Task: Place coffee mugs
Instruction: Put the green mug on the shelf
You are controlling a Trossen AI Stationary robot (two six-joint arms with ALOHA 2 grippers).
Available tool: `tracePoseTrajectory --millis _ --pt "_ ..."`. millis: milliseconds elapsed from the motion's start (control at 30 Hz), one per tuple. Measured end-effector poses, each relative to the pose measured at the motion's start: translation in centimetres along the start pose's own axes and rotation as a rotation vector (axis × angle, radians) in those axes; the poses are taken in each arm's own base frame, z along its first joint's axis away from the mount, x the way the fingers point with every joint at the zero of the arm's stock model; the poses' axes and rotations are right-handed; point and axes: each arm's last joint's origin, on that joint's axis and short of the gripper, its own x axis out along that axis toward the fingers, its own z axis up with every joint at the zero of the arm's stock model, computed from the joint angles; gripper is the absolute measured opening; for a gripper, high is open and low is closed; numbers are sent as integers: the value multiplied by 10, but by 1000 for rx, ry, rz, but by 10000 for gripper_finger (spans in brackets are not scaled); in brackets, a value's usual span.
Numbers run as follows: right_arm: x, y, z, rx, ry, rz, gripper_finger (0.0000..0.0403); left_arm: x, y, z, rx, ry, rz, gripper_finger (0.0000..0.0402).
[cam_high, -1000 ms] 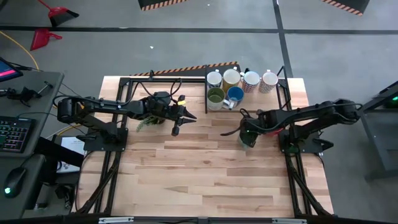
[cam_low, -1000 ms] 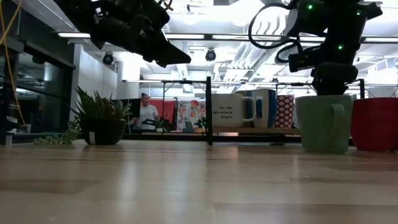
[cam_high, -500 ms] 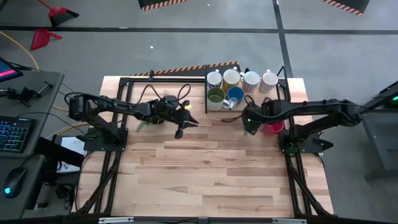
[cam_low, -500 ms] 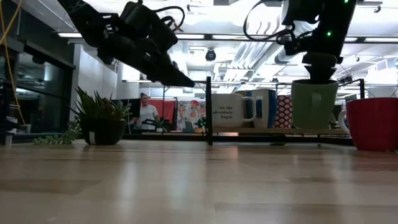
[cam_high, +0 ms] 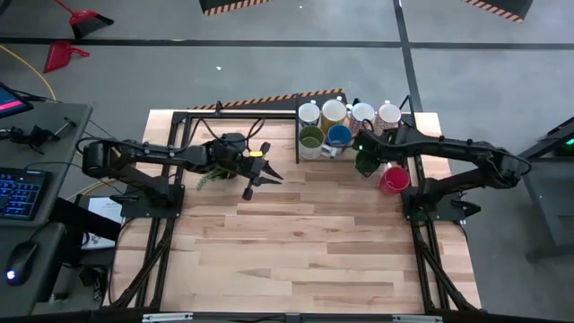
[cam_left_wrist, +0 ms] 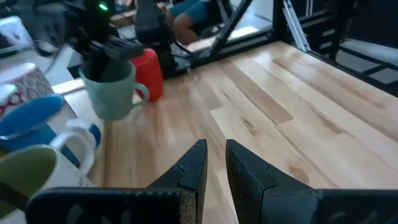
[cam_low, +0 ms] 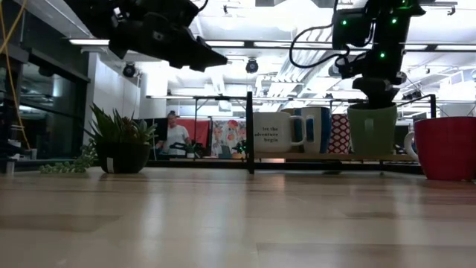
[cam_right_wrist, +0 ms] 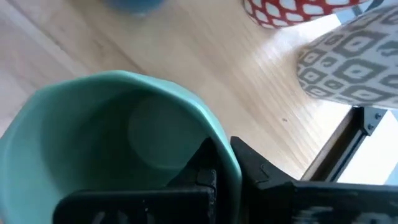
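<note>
My right gripper (cam_high: 366, 158) is shut on the teal green mug (cam_low: 372, 128) and holds it in the air just near of the mug group at the table's far right. That group has one white mug (cam_high: 308, 114), a cream one (cam_high: 334, 111), two patterned ones (cam_high: 388, 114), an olive one (cam_high: 311, 139) and a blue one (cam_high: 339, 136), all on their bases. The red mug (cam_high: 393, 180) stands on the table to the right of the teal one. My left gripper (cam_high: 258, 177) hovers slightly open above the table left of centre and touches nothing. My right gripper pinches the teal mug's wall at its rim (cam_right_wrist: 225, 163), with one finger (cam_right_wrist: 205, 171) inside the cup and the other (cam_right_wrist: 255, 171) outside. It comes from above, pointing down. The mug hangs upright, lifted clear of the table, its handle (cam_left_wrist: 142, 93) free.
A black frame post (cam_low: 249, 130) stands at the left side of the mug group. A small potted plant (cam_low: 123, 145) sits at the far left, under the left arm. Bare wood fills the table's middle and near half (cam_high: 305, 251).
My right gripper has lifted the teal mug off the table and carried it toward the far edge, up to the mug group. The mug stood on the wood beside the red mug a second ago and now hangs clear. My left gripper has only shifted slightly.
</note>
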Motion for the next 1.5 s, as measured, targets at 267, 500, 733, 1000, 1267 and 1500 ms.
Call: tracePoseTrajectory --millis 267,500,733,1000,1267,1500 --pt "9 -19 13 50 -33 29 0 0 -1 -2 -11 19 -12 51" --pt "16 -36 20 106 -47 22 0 0 -2 -2 -11 19 -13 51" --pt "21 -51 24 174 -59 58 0 2 -7 1 -3 12 -31 51" --pt "26 -63 25 242 -42 109 0 4 -12 3 5 7 -52 51" --pt "26 -64 27 255 -59 133 0 5 -14 3 5 6 -58 51" --pt "26 -64 29 252 -78 163 14 5 -14 3 5 6 -57 51"
